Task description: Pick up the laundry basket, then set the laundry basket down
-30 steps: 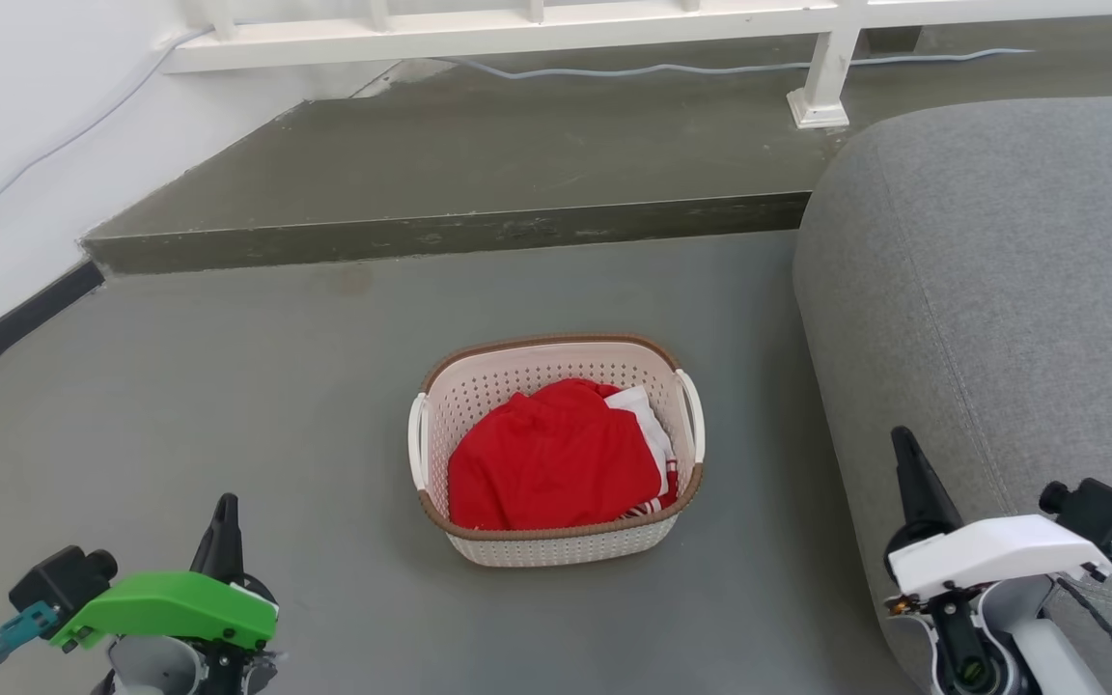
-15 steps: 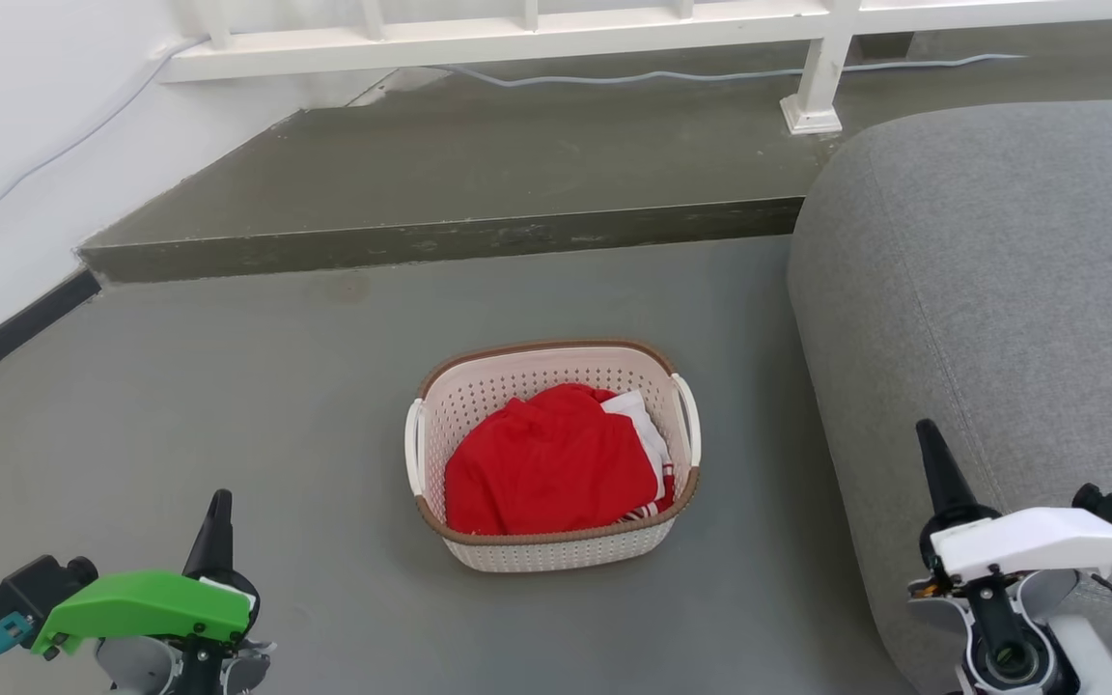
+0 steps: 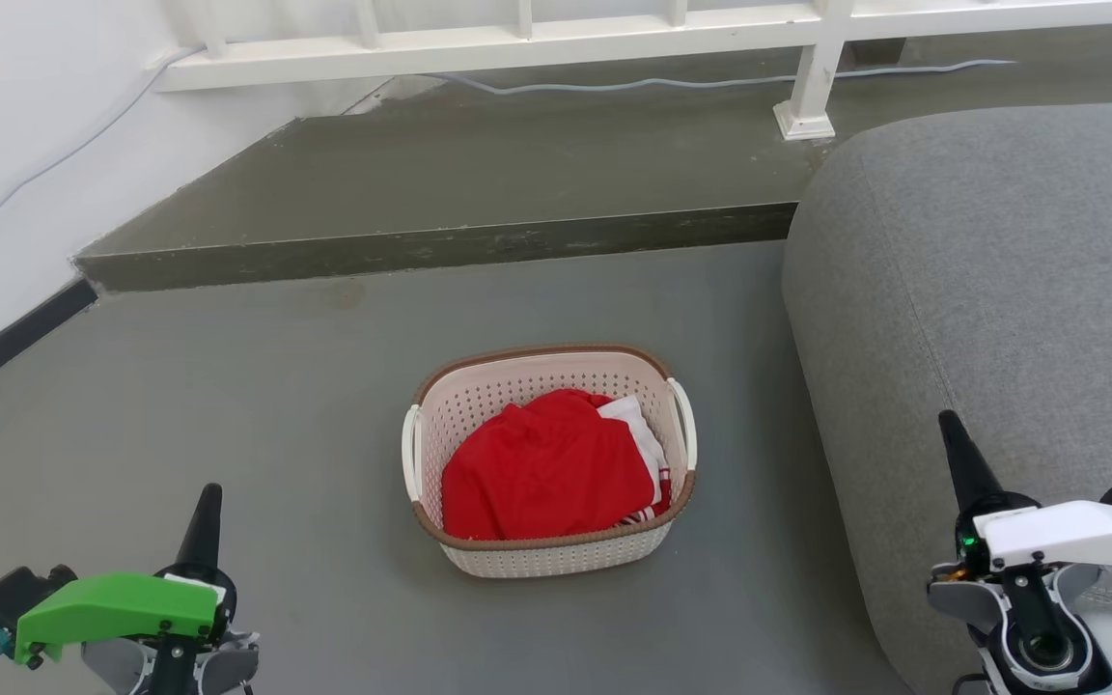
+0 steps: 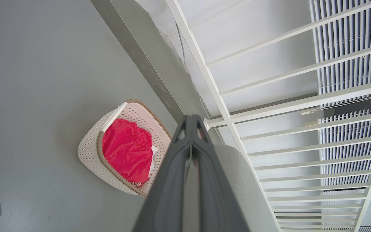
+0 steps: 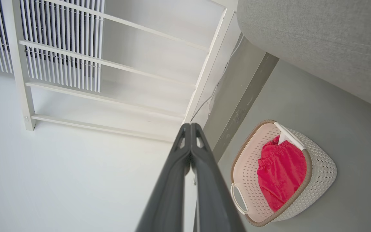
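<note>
At the near edge of the head view, the left gripper (image 3: pixel 208 497) under its green cover sits low at the left above the grey floor (image 3: pixel 228 386). Its jaws are pressed together into one dark point and hold nothing; the left wrist view shows them meeting at the tips. Low at the right, the right gripper (image 3: pixel 952 430) under its white cover has its jaws closed tip to tip in the same way, also empty. It shows against the side of a grey fabric sofa (image 3: pixel 1000 290).

Between the two and further out, well apart from both, the laundry basket (image 3: pixel 556 558) stands upright on the floor, near the sofa but not touching it. Its brown rim runs around the top, with a white handle (image 3: pixel 410 454) on the robot's left side and another on the right. A crumpled red garment (image 3: pixel 546 473) fills most of the inside, and a piece of white cloth (image 3: pixel 643 430) is tucked beside it toward the right handle.

Beyond the basket a low raised step (image 3: pixel 469 174) crosses the floor. At its far edge stands a white railing (image 3: pixel 517 43) with a pale cable (image 3: pixel 662 82) lying along its foot. A white wall (image 3: pixel 15 116) with a dark skirting board (image 3: pixel 6 333) closes off the left side.
</note>
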### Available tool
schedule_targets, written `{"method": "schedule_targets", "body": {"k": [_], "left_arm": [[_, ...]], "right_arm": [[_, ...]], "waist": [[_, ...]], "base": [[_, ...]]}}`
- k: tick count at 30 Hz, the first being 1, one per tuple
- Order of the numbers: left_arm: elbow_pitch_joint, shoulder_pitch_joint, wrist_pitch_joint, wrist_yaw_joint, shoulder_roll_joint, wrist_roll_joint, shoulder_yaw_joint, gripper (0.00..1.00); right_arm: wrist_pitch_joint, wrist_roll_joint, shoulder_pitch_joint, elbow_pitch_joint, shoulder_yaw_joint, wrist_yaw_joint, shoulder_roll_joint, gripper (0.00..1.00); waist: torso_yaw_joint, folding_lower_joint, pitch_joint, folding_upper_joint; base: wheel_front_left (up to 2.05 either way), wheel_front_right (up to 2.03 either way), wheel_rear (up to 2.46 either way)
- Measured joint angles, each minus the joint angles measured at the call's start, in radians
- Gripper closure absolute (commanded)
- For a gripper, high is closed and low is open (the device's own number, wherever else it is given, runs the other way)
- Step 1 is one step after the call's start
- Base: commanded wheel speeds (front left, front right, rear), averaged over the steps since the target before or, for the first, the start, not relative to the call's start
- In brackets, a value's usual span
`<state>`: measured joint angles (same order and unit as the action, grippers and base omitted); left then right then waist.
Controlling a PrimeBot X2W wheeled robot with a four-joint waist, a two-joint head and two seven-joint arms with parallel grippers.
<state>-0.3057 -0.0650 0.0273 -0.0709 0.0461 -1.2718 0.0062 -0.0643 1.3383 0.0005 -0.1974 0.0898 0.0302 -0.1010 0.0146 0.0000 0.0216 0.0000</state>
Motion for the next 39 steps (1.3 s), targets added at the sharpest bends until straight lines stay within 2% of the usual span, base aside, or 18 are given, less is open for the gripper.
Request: {"method": "schedule_targets", "body": {"k": [29,39], "left_arm": [[0.024,-0.001,0.088,-0.051,-0.009,-0.319,0.081,1.0],[0.024,-0.001,0.088,-0.052,-0.009,-0.327,0.082,1.0]], "right_arm": [[0.067,0.366,-0.034,-0.037,-0.094,0.074,-0.019,1.0],[0.067,0.37,-0.037,-0.046,-0.096,0.075,-0.019,1.0]], "waist": [[-0.014,0.0,-0.018,0.0],[-0.014,0.0,-0.018,0.0]], "base": [[0.0,0.0,0.0],[0.0,0.0,0.0]]}}
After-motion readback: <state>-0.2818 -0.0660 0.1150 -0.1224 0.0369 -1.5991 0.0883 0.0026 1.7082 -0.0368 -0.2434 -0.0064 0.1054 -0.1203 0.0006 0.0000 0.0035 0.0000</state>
